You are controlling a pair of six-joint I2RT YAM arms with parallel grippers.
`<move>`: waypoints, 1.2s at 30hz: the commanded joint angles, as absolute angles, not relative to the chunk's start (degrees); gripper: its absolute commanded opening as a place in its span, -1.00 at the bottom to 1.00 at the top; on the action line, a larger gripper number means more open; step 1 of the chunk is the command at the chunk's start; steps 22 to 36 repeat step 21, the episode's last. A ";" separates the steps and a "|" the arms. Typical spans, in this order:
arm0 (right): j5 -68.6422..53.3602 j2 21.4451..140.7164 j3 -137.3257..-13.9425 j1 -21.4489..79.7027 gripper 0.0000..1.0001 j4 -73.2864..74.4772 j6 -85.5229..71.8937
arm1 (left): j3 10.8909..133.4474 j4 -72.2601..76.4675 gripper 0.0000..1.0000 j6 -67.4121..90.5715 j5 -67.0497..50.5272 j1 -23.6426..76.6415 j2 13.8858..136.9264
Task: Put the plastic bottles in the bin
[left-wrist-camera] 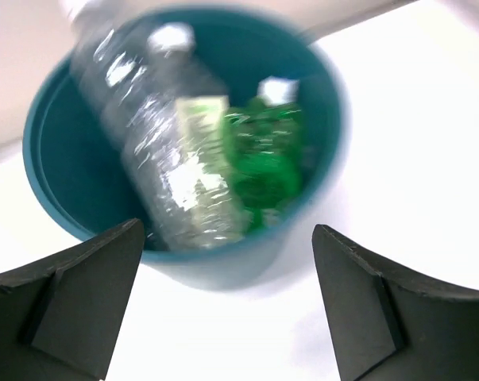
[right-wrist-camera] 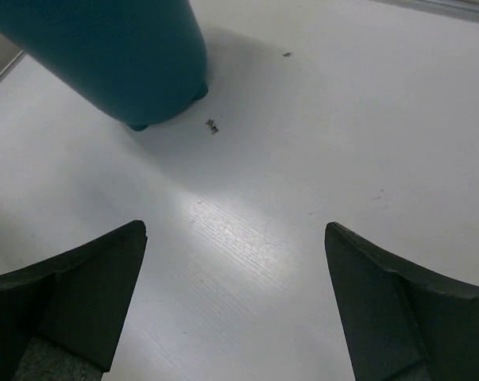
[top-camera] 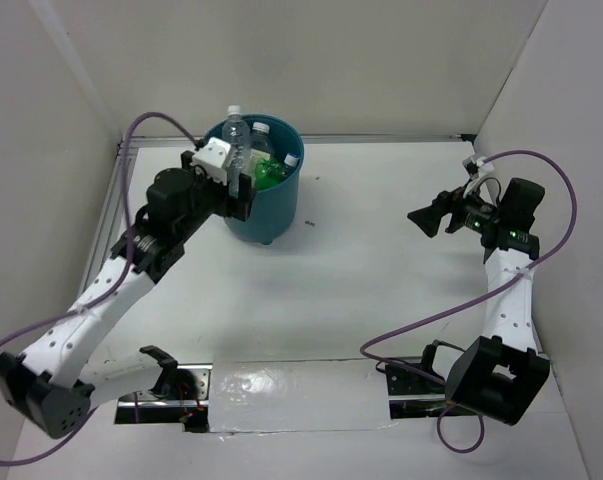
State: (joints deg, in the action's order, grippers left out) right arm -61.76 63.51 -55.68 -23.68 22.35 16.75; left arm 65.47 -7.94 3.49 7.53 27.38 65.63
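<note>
Hovering spread and empty, the left end effector (left-wrist-camera: 229, 230) had the bin (left-wrist-camera: 48, 159) just ahead, plastic bottles (left-wrist-camera: 175, 167) inside; the right end effector (right-wrist-camera: 235, 230), likewise spread, hung above the surface (right-wrist-camera: 303, 119). Retreating well probably meant lifting clear of the bin

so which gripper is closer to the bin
Left. The left gripper is beside the bin, at its left rim; the right gripper is well off to its right.

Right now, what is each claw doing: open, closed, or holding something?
Left claw: open, holding nothing, facing the bin.
Right claw: open, holding nothing.
</note>
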 commanded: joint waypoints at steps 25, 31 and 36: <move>-28.40 57.14 -52.22 -22.94 1.00 19.25 2.02 | 24.63 5.53 0.99 20.21 -6.24 31.64 30.05; -28.40 57.14 -52.22 -22.94 1.00 19.25 2.02 | 24.63 5.53 0.99 20.21 -6.24 31.64 30.05; -28.40 57.14 -52.22 -22.94 1.00 19.25 2.02 | 24.63 5.53 0.99 20.21 -6.24 31.64 30.05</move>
